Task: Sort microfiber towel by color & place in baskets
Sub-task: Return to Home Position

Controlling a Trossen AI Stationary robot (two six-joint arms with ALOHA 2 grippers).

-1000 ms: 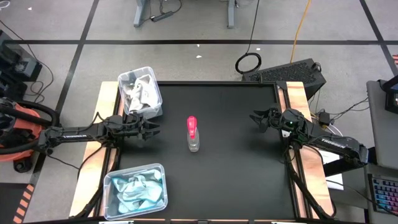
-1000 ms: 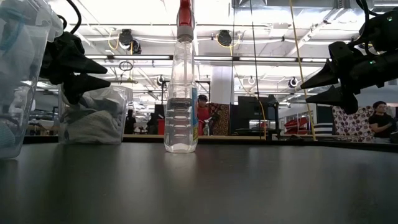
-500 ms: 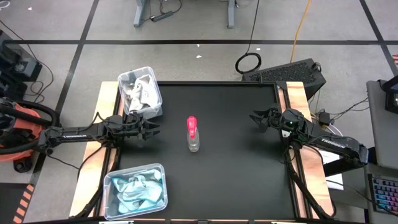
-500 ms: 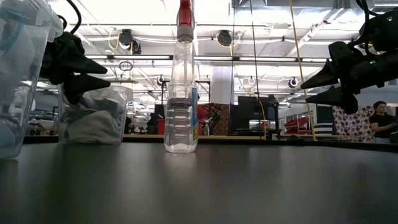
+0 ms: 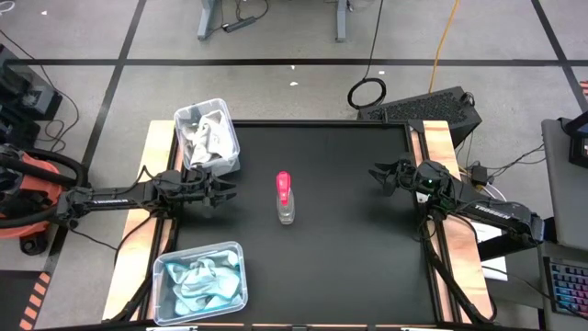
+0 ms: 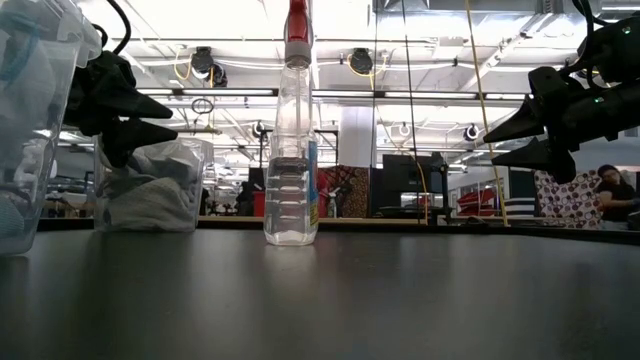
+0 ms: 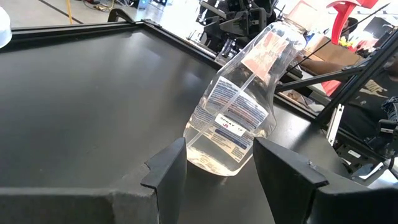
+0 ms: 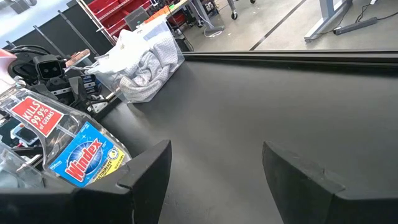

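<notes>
A: Nothing on the table (image 5: 349,239) has shifted since a second ago, and both arms sit as they did. One change only: the person in red behind the spray bottle (image 6: 291,180) in the low view is gone.

B: Arms?

A: Left gripper (image 5: 230,192) hovers over the table's left side, about midway near-to-far. Fingers apart, nothing between them. Right gripper (image 5: 375,175) is over the right side, fingers also spread, empty.

B: Bins?

A: Far basket (image 5: 184,115) is at the far left corner, with white-grey towels (image 5: 209,138) heaped inside. Near basket (image 5: 234,248) is at the near left corner, holding light blue towels (image 5: 195,280). The low view cuts the near basket off at its left edge. The left gripper covers part of the far basket's top there.

B: Anything loose?

A: Only the bottle, upright mid-table, well apart from both grippers. The low view clips its pink top. Towel count per bin: cannot tell, the folds overlap.
</notes>
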